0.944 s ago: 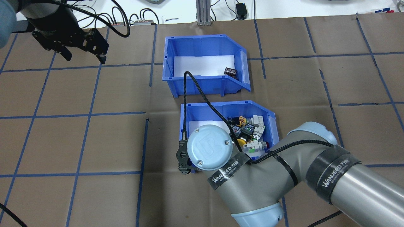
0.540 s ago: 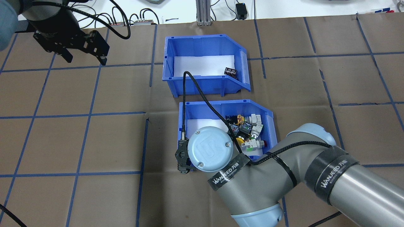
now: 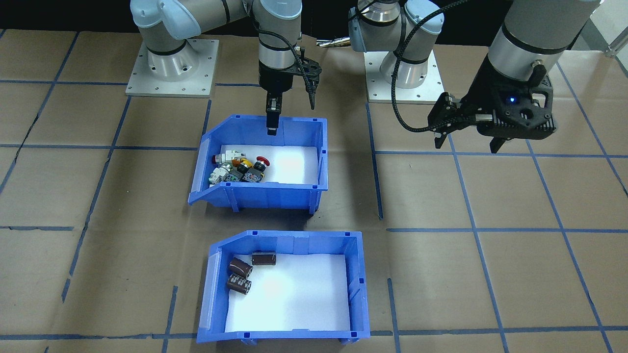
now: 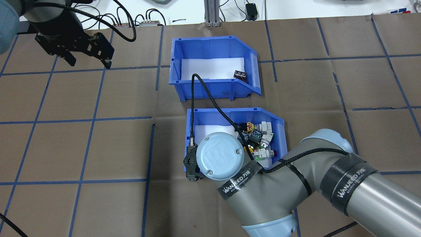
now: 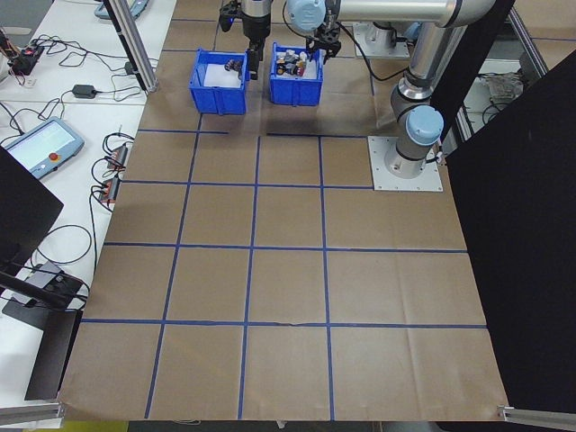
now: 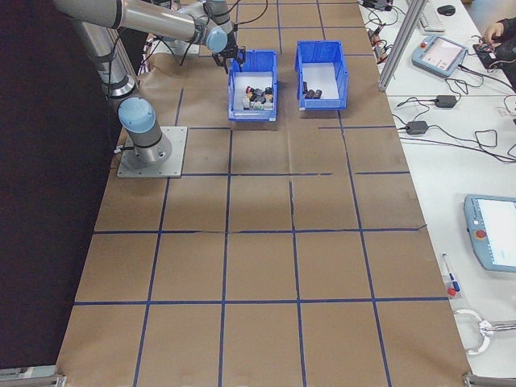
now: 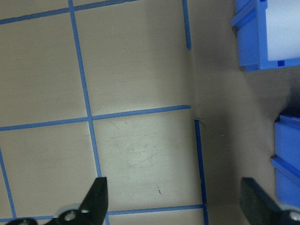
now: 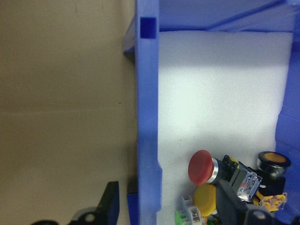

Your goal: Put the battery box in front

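On the table, front view: you get the battery box (image 3: 287, 289) whole, at the edge far from the robot bases, three dark cells (image 3: 240, 275) on its white foam by the sloped side. Switch bin (image 3: 260, 164) sits between it and the bases, apart from it.
Front view, right gripper (image 3: 289, 110): hangs upright over the switch bin's rear wall, one finger (image 3: 271, 115) inside, the other outside; fingers apart, wall between them, contact can't be judged.
Front view, left gripper (image 3: 471, 142): hovers above bare table, well apart from both bins, fingers spread, holding nothing.
Overhead: right arm (image 4: 296, 187) reaches in from your lower right, its wrist cap covers the gripper & part of the switch bin (image 4: 230, 113). Battery box (image 4: 210, 65) beyond it; only one cell (image 4: 240, 75) shows, the near wall hides the rest. Left gripper (image 4: 87, 61) top left, fingers pointing down.
Left side view: both bins far & small, side by side; grip state unreadable here.
Right side view: same, bins far; near arm bends over the switch bin.
Left wrist cam: fingertips (image 7: 97, 197) wide apart over taped grid; blue bin corners at the frame's right edge.
Right wrist cam: the blue wall (image 8: 147, 117) runs between the two fingers; red & yellow switches (image 8: 211, 180) inside on foam.
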Tool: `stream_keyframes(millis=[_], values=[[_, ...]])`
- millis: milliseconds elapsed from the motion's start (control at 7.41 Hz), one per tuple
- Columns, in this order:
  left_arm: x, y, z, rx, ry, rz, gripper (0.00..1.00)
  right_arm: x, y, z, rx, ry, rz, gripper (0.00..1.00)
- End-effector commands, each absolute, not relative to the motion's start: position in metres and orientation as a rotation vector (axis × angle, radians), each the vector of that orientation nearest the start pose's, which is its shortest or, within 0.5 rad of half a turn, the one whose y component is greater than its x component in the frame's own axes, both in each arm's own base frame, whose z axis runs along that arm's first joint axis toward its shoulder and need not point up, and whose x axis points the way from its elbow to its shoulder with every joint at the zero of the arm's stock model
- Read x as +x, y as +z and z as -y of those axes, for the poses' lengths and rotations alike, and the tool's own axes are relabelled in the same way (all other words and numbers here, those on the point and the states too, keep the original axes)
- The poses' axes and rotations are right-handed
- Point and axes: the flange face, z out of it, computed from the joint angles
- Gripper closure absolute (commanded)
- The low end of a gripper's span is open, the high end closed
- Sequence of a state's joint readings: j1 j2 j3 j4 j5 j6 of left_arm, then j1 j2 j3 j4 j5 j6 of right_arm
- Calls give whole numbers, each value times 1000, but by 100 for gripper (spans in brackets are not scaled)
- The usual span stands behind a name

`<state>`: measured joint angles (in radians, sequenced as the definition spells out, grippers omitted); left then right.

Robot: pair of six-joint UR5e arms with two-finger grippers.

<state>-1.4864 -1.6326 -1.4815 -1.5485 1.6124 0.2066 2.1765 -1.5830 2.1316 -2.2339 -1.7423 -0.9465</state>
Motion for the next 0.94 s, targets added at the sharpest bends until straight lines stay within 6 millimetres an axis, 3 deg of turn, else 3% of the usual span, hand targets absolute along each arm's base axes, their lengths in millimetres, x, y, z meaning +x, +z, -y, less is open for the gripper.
stream_keyframes(millis=[0, 135, 270, 540, 810], values=[[-85, 501, 535, 183, -71, -3088, 0, 331, 330, 292, -2296, -191, -2425, 0], [-84, 502, 535, 183, -73, -3087, 0, 321, 350, 295, -2264, -225, -2455, 0], [-84, 507, 532, 185, -88, -3082, 0, 302, 372, 318, -2147, -288, -2556, 0], [-84, 508, 528, 186, -74, -3074, 0, 261, 404, 366, -1762, -226, -2682, 0], [-84, 508, 528, 182, -75, -3076, 0, 203, 438, 402, -1316, -90, -2841, 0]])
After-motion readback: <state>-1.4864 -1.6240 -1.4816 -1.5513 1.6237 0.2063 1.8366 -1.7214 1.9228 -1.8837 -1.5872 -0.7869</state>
